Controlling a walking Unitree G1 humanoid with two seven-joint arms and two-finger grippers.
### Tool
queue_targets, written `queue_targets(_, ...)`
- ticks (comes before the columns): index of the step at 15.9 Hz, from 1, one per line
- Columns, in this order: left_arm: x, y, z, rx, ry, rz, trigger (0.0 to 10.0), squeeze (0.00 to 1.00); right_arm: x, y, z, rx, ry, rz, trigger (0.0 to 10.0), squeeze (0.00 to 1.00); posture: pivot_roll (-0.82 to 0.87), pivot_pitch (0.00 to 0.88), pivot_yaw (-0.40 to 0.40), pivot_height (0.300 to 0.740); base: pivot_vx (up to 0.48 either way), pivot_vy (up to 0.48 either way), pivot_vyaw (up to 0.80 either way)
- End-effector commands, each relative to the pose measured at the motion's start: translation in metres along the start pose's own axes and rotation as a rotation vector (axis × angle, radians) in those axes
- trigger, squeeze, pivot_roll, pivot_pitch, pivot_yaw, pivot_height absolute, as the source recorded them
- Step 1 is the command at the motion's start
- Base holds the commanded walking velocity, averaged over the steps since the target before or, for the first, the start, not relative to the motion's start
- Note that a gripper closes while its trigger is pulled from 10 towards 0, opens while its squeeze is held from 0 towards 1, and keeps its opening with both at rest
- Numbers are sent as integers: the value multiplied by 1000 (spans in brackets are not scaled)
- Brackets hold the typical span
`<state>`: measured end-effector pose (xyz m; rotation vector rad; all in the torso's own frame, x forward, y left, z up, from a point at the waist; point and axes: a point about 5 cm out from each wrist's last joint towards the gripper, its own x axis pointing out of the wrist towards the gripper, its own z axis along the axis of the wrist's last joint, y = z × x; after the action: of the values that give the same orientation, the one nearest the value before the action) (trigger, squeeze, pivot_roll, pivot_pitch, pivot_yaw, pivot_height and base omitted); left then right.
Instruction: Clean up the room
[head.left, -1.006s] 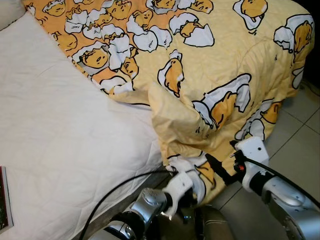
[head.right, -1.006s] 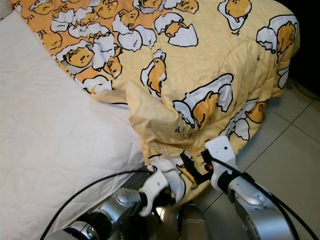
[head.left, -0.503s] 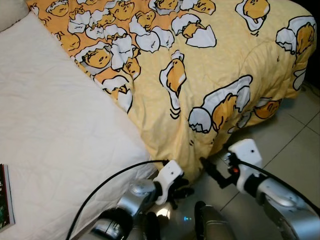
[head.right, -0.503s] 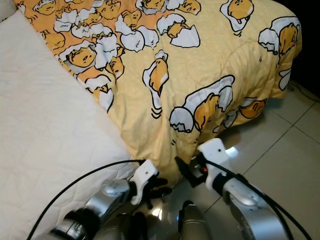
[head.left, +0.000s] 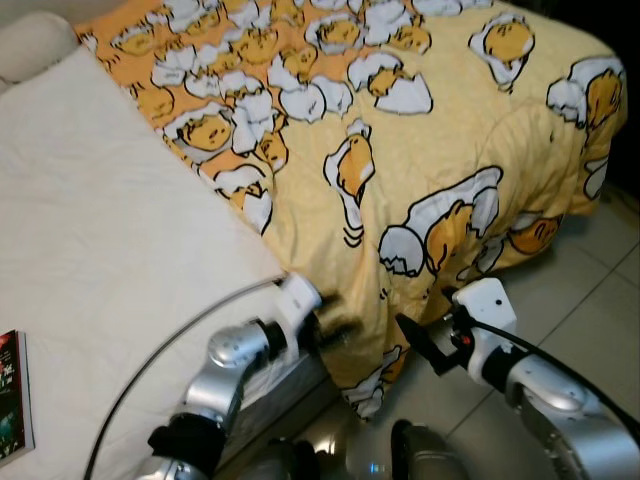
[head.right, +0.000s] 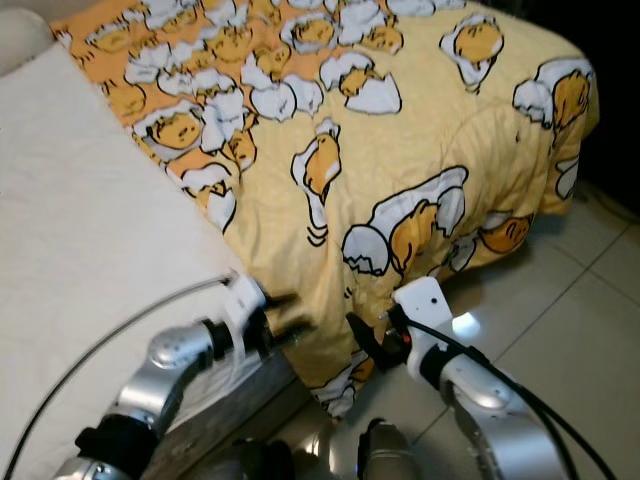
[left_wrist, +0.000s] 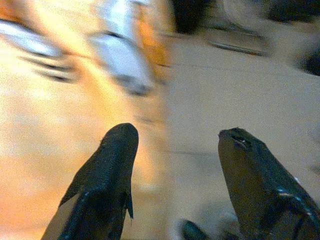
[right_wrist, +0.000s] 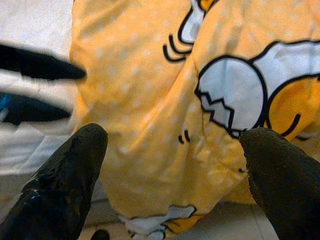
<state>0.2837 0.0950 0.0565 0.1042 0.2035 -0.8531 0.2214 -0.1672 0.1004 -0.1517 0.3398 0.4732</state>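
Yellow quilt (head.left: 440, 130) printed with cartoon egg figures lay spread over the right part of the bed, draped down over the bed's near corner toward the tiled floor (head.left: 590, 290). White mattress cover (head.left: 110, 270) exposed on the left part of the bed; pale pillow (head.left: 35, 45) at the far left corner. Book (head.left: 12, 400) lay flat on the mattress cover at the near left edge, well apart from the quilt. Left gripper (head.left: 335, 325) was reached in from below along the bed's near side, fingertips at the quilt's hanging edge, just where the quilt met the mattress cover. Left wrist view, blurred: both fingers (left_wrist: 107, 170) spread wide, nothing between them, yellow fabric behind one finger and floor behind the other. Right gripper (head.left: 420, 345) was held low over the floor, pointed at the quilt's drooping corner, just beside it; contact with the fabric not resolvable. Right wrist view: fingers (right_wrist: 65, 175) wide apart, empty, quilt corner filling the gap beyond them, the left gripper's black fingers visible past the quilt's edge. Black cable (head.left: 170, 365) looped from the left arm across the mattress cover.
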Motion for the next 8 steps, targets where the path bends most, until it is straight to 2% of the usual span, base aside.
queue_targets(1,-7,12,-2,21,14,108,10000,1000,2,5,-2,-3,-4,2,10000,0,-123,79,148,740,0,0,0)
queue_targets(3,-14,25,5,-11,-26,241,10000,1000,7,6,0,17,-41,-67,10000,0,-123,22,154,740,0,0,0)
queue_targets(4,-16,33,8,-38,-42,323,10000,427,10,6,3,32,-70,-116,10000,0,-124,4,156,740,0,0,0)
queue_targets(5,-14,38,9,-56,-42,362,10000,169,11,5,4,44,-79,-141,10000,0,-124,1,157,740,0,0,0)
queue_targets(6,-6,47,12,-63,-36,430,10000,0,12,4,3,75,-86,-193,10000,0,-124,3,156,740,0,0,0)
queue_targets(8,12,53,19,-84,-17,442,10000,0,12,2,0,90,-74,-227,10000,0,-126,20,156,740,0,0,0)
